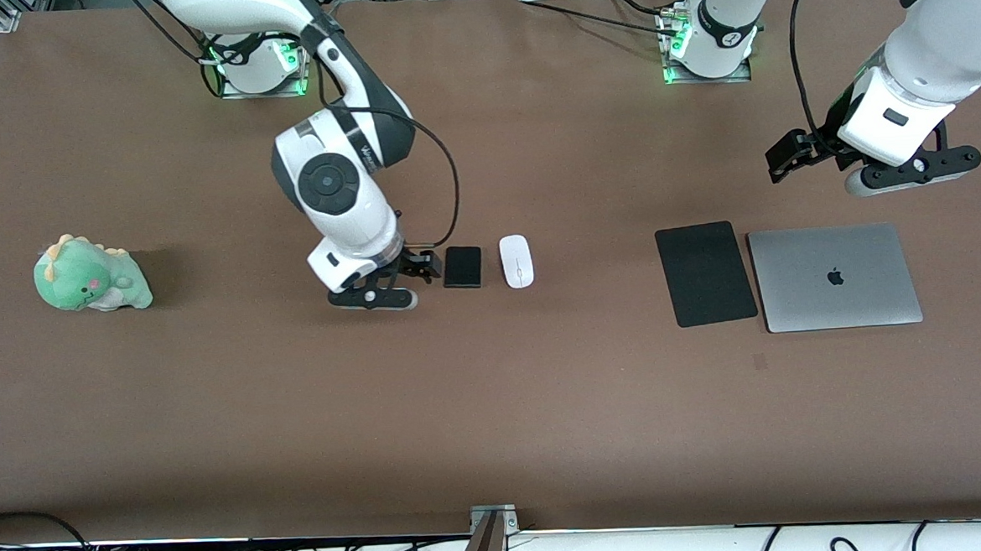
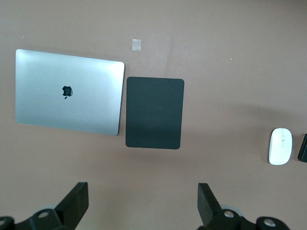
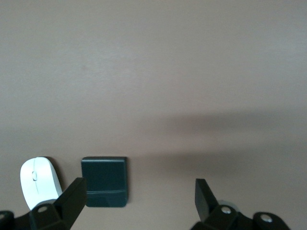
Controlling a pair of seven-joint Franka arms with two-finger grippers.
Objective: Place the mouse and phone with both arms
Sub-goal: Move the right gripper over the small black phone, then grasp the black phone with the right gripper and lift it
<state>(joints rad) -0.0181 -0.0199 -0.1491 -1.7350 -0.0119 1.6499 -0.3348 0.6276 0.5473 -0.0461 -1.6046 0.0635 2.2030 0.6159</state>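
The black phone lies flat on the brown table, with the white mouse right beside it toward the left arm's end. My right gripper hangs low and open next to the phone, on the side toward the right arm's end. In the right wrist view the phone lies just ahead of one finger of the right gripper, with the mouse beside it; nothing is held. My left gripper is open and empty, up over bare table by the laptop. The left wrist view shows the left gripper, the mouse and the phone's edge.
A black mouse pad and a closed grey laptop lie side by side toward the left arm's end. A green dinosaur plush sits toward the right arm's end. A small tape mark is nearer the camera than the pad.
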